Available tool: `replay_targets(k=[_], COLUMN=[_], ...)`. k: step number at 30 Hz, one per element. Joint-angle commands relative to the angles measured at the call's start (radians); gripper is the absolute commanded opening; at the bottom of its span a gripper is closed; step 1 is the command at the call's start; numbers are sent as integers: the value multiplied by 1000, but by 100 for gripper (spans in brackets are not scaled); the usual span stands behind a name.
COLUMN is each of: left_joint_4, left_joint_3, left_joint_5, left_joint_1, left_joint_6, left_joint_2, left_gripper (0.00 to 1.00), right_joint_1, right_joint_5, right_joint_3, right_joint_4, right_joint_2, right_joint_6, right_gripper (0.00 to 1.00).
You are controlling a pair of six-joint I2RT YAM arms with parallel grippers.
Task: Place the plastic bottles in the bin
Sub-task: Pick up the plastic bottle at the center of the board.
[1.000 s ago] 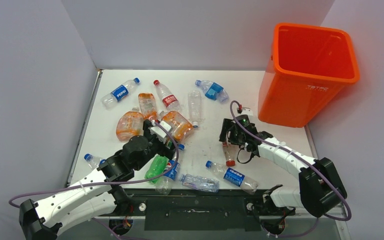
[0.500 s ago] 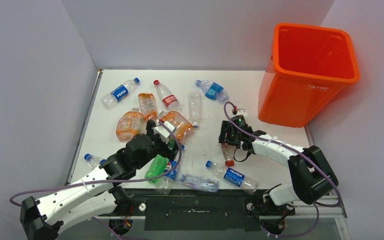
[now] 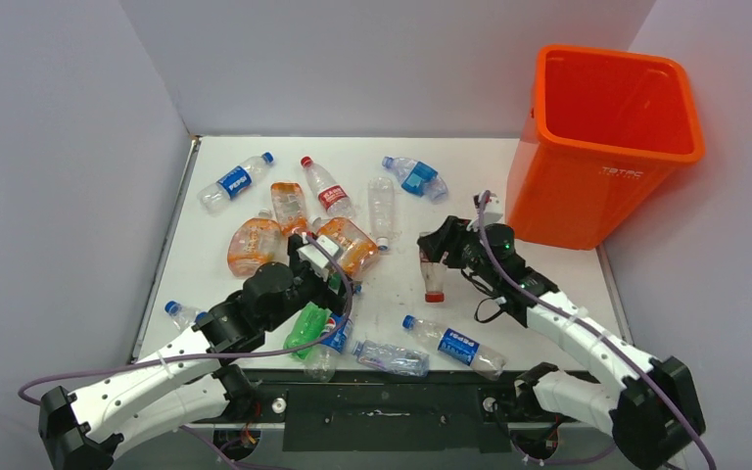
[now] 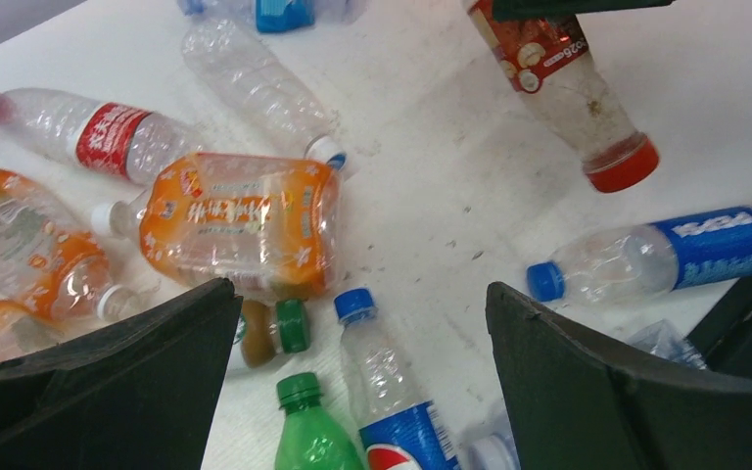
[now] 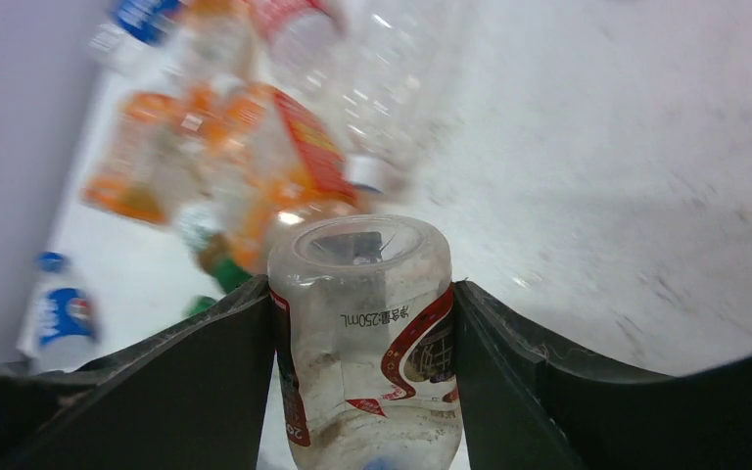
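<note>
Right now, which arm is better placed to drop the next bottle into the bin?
Right. The right gripper is shut on a red-capped bottle, close to the bin. The left gripper is open and empty over the pile, farther away.

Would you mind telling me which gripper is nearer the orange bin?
Right. The right gripper, holding a red-capped bottle, sits just left of the bin; the left gripper is farther left.
</note>
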Motion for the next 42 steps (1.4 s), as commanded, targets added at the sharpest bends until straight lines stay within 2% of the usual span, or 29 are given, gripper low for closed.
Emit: replay_targets(k=[1, 5, 8, 11, 18, 26, 28, 32, 36, 42], left_joint_4=[162, 330, 518, 647, 537, 456, 457, 451, 397, 350], left_joint_3=[23, 16, -42, -88, -29, 21, 27, 47, 90, 114], left_joint_5=[101, 294, 365, 423, 469, 432, 448, 501, 537, 568], left_joint_1=[2, 18, 19, 19, 16, 16, 15, 16, 14, -2], left_joint_6=[-134, -271, -381, -409, -397, -368, -365, -364, -359, -336], left_joint_2=[-36, -64, -83, -64, 38, 87, 90, 116, 160, 195], left_gripper=[96, 96, 96, 96, 96, 96, 99, 79, 55, 28], right_joint_1=[38, 72, 99, 121, 181, 220, 231, 244, 254, 267], right_joint_5=[-120, -140, -99, -84, -48, -64, -64, -63, -66, -64], right_joint_3=[-35, -135, -206, -222, -216, -194, -194, -192, -187, -184], right_joint_4=[388, 806, 1115, 1269, 1344, 1315, 1311, 1303, 1292, 1239], right_joint_2=[-148, -163, -119, -60, -31, -47, -48, -49, -54, -93], right_joint_6=[129, 317, 448, 518, 508, 472, 460, 448, 440, 406], right_gripper=[13, 10, 7, 5, 5, 5, 5, 5, 5, 5])
